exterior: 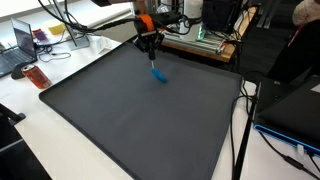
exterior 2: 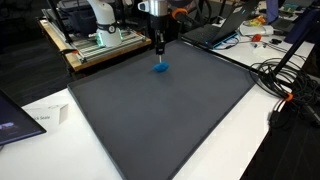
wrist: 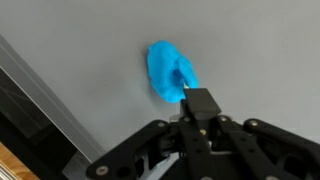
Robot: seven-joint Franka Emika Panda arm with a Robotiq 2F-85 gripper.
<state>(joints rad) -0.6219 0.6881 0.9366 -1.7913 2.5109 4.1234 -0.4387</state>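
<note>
**Operator:** What do we record for the gripper (wrist: 198, 100)?

**Inspector:** We record its black fingers as nearly closed, with a small gap between the tips. They pinch a thin white stick stuck into a small, bright blue, crumpled soft item (wrist: 170, 72). The stick runs from the main lump up to the nearly closed tips.

**Operator:** Do we confirm this in both exterior views?

**Inspector:** We do. The gripper (exterior: 151, 62) points straight down, and the blue item (exterior: 158, 76) sits directly beneath the tips and slightly to one side. From the opposite direction, the gripper (exterior 2: 159, 58) stands upright over the blue item (exterior 2: 161, 69).

**Operator:** Where do we locate the blue item?

**Inspector:** We locate it on a large, dark grey, flat rectangular mat (exterior: 130, 120), in the part nearest the robot's base and well away from the mat's near corners. In the wrist view, the mat's edge runs diagonally to one side of the item. We cannot tell whether the lump rests fully on the mat (exterior 2: 160, 120) or hangs just above it.

**Operator:** What do we note around the mat?

**Inspector:** The mat lies on a white table (exterior: 60, 150). Black cables (exterior 2: 280, 80) lie beside one edge of the mat, well apart from the blue item.
</note>
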